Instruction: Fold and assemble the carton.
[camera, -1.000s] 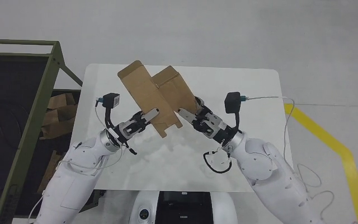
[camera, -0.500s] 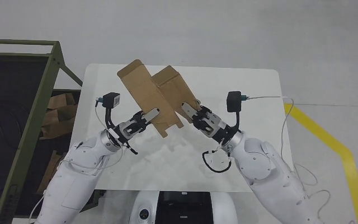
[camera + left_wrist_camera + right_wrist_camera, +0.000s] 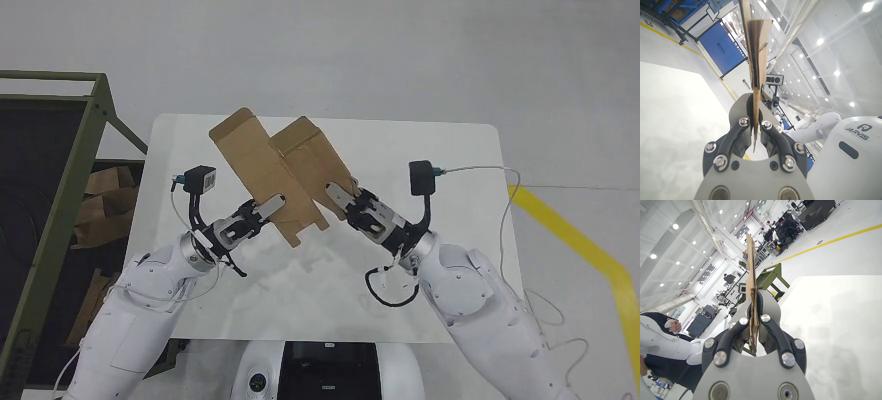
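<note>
**Top view.** The carton (image 3: 278,178) is a flattened brown blank. It lies over the table (image 3: 450,170) at about 11 o'clock from the table's centre. Its long panels fan out toward 11 and 12 o'clock. The left gripper (image 3: 270,207) comes in from 8 o'clock and is clamped on the blank's near edge. The right gripper (image 3: 337,194) comes in from 4 o'clock and is clamped on the neighbouring near corner. The two grips sit close together along the same edge, one on each panel. I judge this lets the arms draw the panels apart and open the blank into a tube. At 9 o'clock, off the table, a green frame (image 3: 98,98) stands over a bin of spare cardboard (image 3: 108,195).

**Left wrist view.** The left gripper (image 3: 755,106) is closed on the carton (image 3: 757,47), which is seen edge-on. The layers lie pressed flat between the fingers, with only a thin gap higher up. The sheet rises clear of the table (image 3: 674,98), so it appears to be carried in the air rather than resting.

**Right wrist view.** The right gripper (image 3: 753,303) is likewise pinched on the carton (image 3: 751,262), gripping several stacked layers. The table (image 3: 832,317) lies beyond, with the green frame (image 3: 772,275) past its corner.

**Assessment.** Folding has not visibly begun, since the blank remains collapsed. Because each grip takes more than one layer, there is a risk that the panels will not separate.
</note>
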Action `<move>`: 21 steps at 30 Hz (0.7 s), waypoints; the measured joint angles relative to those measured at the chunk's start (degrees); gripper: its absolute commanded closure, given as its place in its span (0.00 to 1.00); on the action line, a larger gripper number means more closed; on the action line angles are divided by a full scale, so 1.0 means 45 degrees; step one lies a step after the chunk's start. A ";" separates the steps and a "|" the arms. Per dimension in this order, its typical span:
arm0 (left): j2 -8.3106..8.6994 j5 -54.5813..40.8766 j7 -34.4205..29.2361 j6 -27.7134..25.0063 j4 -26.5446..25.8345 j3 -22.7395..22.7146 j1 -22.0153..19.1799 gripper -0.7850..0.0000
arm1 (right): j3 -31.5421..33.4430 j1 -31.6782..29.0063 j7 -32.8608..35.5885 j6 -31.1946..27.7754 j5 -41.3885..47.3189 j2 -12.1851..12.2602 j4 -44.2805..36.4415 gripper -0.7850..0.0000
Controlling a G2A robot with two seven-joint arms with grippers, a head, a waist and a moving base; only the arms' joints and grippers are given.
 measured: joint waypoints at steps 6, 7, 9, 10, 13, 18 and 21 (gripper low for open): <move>-0.0011 -0.0058 -0.0037 -0.0182 -0.0003 0.0020 -0.0015 1.00 | 0.0091 0.0042 0.0266 -0.0204 0.0807 -0.0042 0.0266 1.00; -0.0012 -0.0060 -0.0038 -0.0195 -0.0004 0.0022 -0.0015 1.00 | 0.0104 0.0055 0.0314 -0.0207 0.0890 -0.0048 0.0304 1.00; -0.0016 -0.0063 -0.0038 -0.0232 -0.0002 0.0028 -0.0019 1.00 | 0.0121 0.0086 0.0416 -0.0182 0.1015 -0.0062 0.0369 0.93; -0.0018 -0.0063 -0.0037 -0.0240 0.0003 0.0031 -0.0021 1.00 | 0.0125 0.0100 0.0461 -0.0171 0.1055 -0.0068 0.0385 0.72; -0.0023 -0.0054 -0.0026 -0.0256 0.0010 0.0034 -0.0032 1.00 | 0.0137 0.0129 0.0576 -0.0158 0.1163 -0.0087 0.0409 0.05; -0.0036 -0.0024 0.0041 -0.0266 0.0036 0.0041 -0.0051 1.00 | 0.0167 0.0157 0.0654 -0.0247 0.1213 -0.0119 0.0385 0.00; -0.0044 -0.0024 0.0045 -0.0242 0.0061 0.0069 -0.0074 1.00 | 0.0178 0.0150 0.0653 -0.0301 0.1214 -0.0138 0.0384 0.00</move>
